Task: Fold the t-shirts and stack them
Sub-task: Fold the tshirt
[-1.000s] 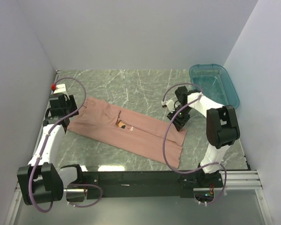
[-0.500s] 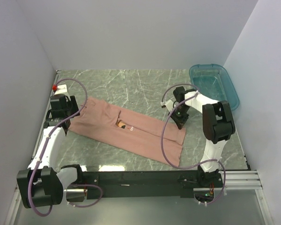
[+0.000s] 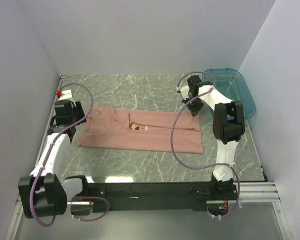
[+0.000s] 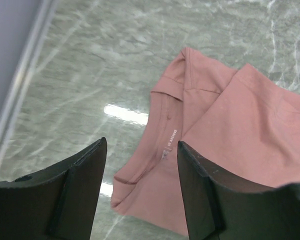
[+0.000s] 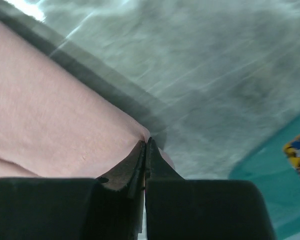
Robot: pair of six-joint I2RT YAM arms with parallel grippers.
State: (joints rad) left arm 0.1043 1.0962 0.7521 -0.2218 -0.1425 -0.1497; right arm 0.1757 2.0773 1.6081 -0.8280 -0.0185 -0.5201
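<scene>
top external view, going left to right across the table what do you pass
left gripper → pink t-shirt → right gripper → teal tub

top view looks down from behind on the whole t-shirt (image 3: 140, 136); left wrist view hovers near its collar end, right wrist view sits tight against its corner.

T-shirt (image 3: 140, 135) lay across the middle of the table (image 3: 140, 90), collar end to the left, below the left gripper (image 3: 66, 116). Right gripper (image 3: 194, 107) sat at its far right corner. Tub (image 3: 245, 95) stood just behind and right of that, in the table's far right corner.
</scene>
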